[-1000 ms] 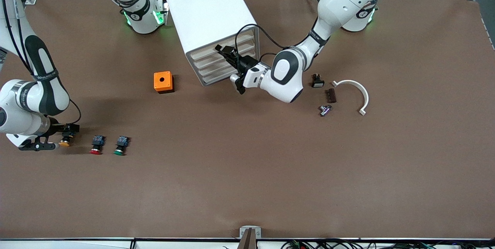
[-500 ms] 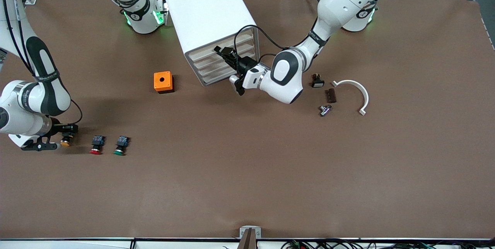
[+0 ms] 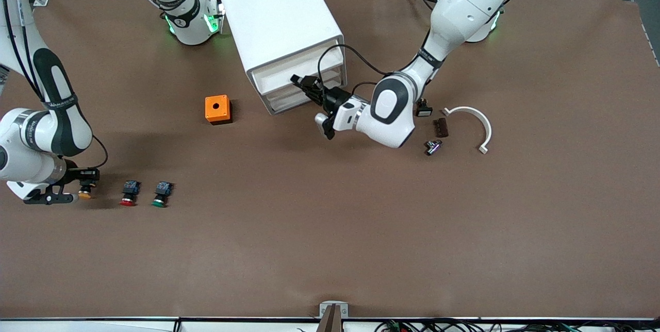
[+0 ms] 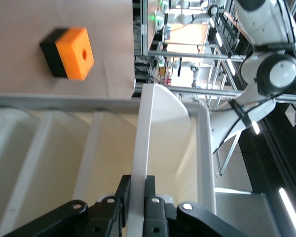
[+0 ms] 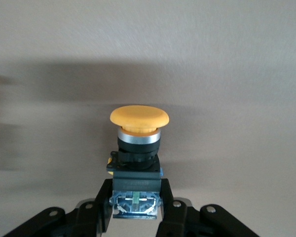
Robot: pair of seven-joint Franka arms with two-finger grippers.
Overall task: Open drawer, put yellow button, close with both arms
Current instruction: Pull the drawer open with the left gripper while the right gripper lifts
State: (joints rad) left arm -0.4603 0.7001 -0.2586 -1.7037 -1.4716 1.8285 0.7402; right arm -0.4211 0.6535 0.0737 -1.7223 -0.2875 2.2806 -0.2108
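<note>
Your drawer, the top one in the white cabinet, stands partly pulled out, and the left gripper is clamped on its front edge; in the left wrist view the fingers pinch the thin white front wall from both sides. From the cabinet, the orange box sits on the table at about eight o'clock.

The yellow button lies at the right arm's end of the table, roughly eight o'clock from the orange box. The right gripper is closed on its rear block; you can see both pads squeezing the block with the yellow cap pointing away.

At three o'clock of that button, in a row, lie the red button and then the green button, each apart from its neighbour.
</note>
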